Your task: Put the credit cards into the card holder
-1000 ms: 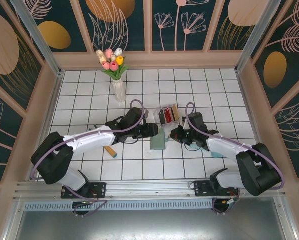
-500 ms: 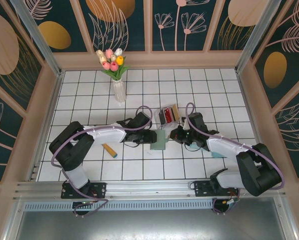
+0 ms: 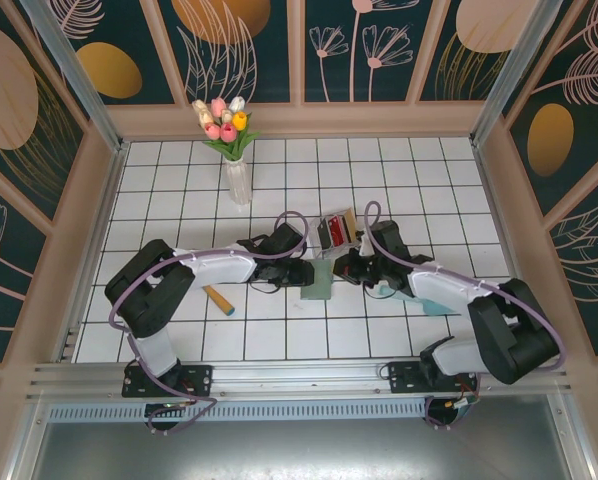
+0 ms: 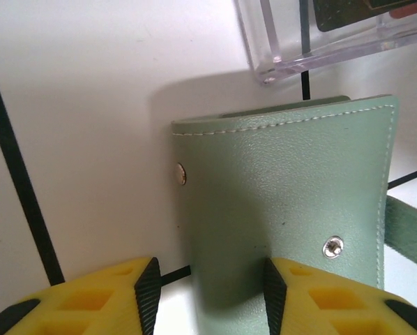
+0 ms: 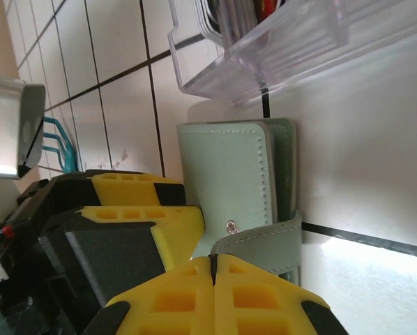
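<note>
I'm straddling card holder (image 4: 285, 188) edge, left gripper (image 4: 210, 278) jaws apart | right gripper (image 5: 213, 262) resting fingers-together at tab (image 5: 264, 237) | judging it light, floppy: taking this edge

The desk (image 3: 399, 170) is covered in white square tiles with dark grout. It is enclosed by dark teal wall panels (image 3: 379, 50) painted with gold ovals and pale leaves, framed in beige.

I am watching the white tiled table (image 3: 429, 180) | 11 o'clock: a vase (image 3: 238, 180) of tulips is standing upright | centre: the sage card holder (image 3: 317, 283) is lying flat, a clear plastic box (image 3: 337, 230) sitting just beyond it toward 12 | 8 o'clock: a tan stick (image 3: 219, 300) is lying askew | 4 o'clock: a teal item (image 3: 434, 308) is lying partly hidden
</note>
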`<state>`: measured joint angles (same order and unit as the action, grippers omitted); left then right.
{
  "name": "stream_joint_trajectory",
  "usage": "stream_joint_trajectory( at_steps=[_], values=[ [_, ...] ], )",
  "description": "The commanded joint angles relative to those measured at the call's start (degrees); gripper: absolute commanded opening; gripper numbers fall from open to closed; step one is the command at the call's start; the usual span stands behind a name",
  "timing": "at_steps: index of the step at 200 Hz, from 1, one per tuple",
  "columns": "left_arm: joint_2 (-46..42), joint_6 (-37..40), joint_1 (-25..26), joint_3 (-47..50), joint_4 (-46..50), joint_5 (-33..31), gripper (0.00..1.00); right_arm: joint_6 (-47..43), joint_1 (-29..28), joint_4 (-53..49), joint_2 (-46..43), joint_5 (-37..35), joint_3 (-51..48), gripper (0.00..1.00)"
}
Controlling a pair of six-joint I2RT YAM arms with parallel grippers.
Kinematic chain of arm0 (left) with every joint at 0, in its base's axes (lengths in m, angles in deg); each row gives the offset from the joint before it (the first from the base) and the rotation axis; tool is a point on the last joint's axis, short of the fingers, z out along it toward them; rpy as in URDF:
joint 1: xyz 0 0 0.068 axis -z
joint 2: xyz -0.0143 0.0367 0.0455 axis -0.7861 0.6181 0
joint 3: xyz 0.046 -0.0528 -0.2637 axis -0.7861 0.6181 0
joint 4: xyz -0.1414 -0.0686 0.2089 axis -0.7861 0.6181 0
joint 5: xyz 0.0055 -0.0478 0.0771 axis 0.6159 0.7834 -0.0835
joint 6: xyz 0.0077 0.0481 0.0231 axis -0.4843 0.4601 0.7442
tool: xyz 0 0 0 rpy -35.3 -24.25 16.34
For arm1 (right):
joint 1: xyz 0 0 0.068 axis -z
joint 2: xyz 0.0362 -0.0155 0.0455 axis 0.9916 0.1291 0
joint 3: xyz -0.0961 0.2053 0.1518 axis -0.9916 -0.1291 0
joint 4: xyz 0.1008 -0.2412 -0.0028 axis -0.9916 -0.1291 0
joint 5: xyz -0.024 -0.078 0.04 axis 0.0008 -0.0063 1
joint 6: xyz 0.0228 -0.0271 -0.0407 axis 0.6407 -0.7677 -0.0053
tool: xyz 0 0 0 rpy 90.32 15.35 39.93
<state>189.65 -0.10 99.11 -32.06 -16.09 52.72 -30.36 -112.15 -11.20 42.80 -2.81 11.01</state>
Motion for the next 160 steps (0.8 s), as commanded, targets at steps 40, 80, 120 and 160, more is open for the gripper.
stream_joint_trajectory(
  at_steps=[40, 80, 120, 160],
  values=[
    [2.7, -0.9, 0.9, 0.2, -1.5, 1.5, 0.4, 0.6, -3.3, -1.2, 5.9, -1.5, 4.5, 0.01],
    [2.4, -1.2, 0.9, 0.3, -2.2, 1.5, 0.36, -0.1, -4.4, -3.6, 8.5, -3.8, 6.4, 0.01],
    [2.5, -1.3, 0.8, 0.6, -2.6, 1.7, 0.35, -0.5, -5.4, -6.1, 10.3, -5.8, 7.7, 0.0],
    [2.2, -1.6, 0.8, 0.9, -2.7, 1.6, 0.34, -1.2, -6.5, -11.0, 11.6, -9.0, 9.1, 0.0]
  ],
)
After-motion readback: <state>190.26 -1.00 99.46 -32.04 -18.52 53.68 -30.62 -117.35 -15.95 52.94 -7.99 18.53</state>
